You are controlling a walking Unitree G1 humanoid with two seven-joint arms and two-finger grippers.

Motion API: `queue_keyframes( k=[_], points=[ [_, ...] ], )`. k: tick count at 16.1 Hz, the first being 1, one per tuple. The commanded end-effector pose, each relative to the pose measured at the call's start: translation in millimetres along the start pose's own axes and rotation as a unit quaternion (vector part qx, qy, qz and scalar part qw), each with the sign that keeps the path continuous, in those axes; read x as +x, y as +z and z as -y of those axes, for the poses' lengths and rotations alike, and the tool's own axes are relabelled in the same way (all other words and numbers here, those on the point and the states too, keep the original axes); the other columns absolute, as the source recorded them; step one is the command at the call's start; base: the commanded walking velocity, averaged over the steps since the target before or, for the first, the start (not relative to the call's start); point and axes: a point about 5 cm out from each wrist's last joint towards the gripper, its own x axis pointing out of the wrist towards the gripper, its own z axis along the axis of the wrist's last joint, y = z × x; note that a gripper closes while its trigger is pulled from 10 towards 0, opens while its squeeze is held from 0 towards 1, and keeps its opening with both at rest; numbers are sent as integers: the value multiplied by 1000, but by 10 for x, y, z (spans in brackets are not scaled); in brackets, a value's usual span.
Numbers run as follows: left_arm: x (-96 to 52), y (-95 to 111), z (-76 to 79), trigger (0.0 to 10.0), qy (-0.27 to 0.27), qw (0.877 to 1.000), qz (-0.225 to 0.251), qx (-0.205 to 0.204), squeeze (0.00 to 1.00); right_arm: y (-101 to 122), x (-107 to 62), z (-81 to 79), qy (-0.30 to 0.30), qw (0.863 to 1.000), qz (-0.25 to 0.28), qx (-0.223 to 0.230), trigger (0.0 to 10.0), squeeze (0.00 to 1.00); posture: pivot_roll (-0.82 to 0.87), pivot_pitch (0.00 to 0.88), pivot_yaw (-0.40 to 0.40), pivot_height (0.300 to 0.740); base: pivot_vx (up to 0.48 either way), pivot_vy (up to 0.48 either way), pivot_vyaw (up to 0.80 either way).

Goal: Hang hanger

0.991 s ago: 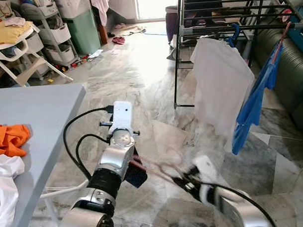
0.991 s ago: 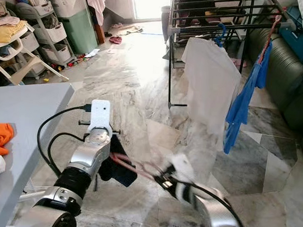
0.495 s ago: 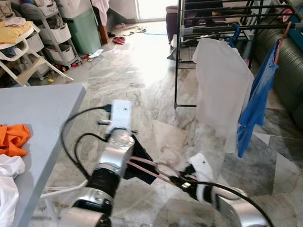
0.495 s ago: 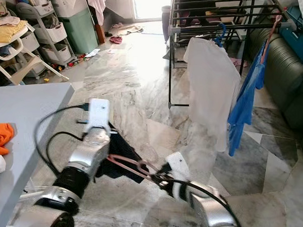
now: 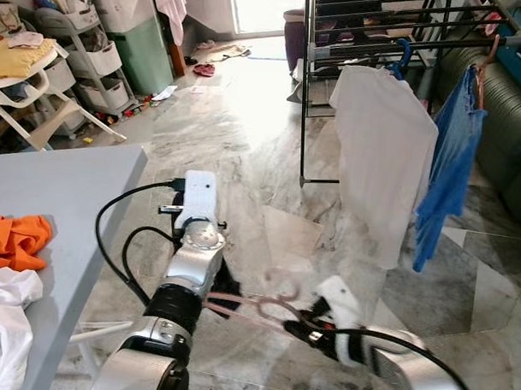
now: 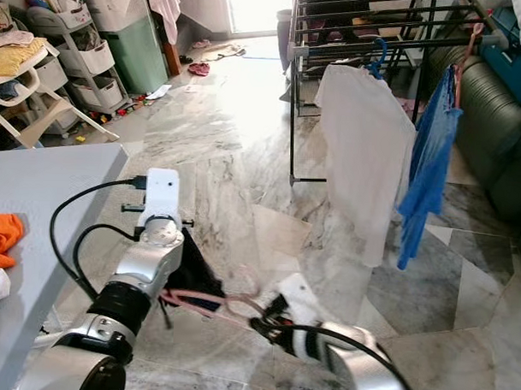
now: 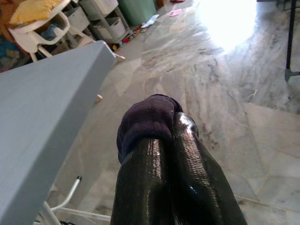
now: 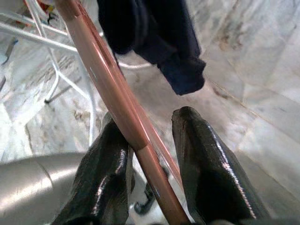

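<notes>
My right gripper hangs low over the marble floor, shut on a pink hanger whose bar runs between its fingers. The hanger's hook is blurred. A dark navy garment hangs on the hanger's far end, and my left gripper is shut on a fold of it. The left arm reaches forward beside the table. A black drying rack stands ahead on the right, carrying a white shirt and a blue garment on hangers.
A grey table on my left carries an orange cloth and white laundry. Shelves and a white chair crowd the far left. A dark sofa lies behind the rack. Open marble floor leads to the rack.
The hanger has moved slightly left between the two grippers. My left arm has shifted slightly left. The blue garment on the rack has swung a little.
</notes>
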Motion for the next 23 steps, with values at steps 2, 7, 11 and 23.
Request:
queue_keyframes(
  k=[2, 7, 11, 23],
  points=[
    [-3, 86, -45, 10000, 15, 1000, 21, 0, 0, 89, 59, 35, -28, 1000, 10, -10, 10000, 0, -87, 0, 174, 740, 0, 0, 0],
    [21, 55, -133, 10000, 27, 999, 21, 3, 0, 94, 6, 92, -33, 999, 14, -8, 10000, 0, -83, 0, 168, 740, 0, 0, 0],
    [46, 81, -171, 10000, 32, 999, 23, 4, 0, 101, -102, 93, 5, 1000, 24, -4, 10000, 0, -85, 0, 171, 740, 0, 0, 0],
    [14, 85, -124, 10000, 24, 999, 20, 6, 0, 9, -102, 187, -22, 1000, 16, 7, 10000, 0, -87, 0, 180, 740, 0, 0, 0]
  ],
)
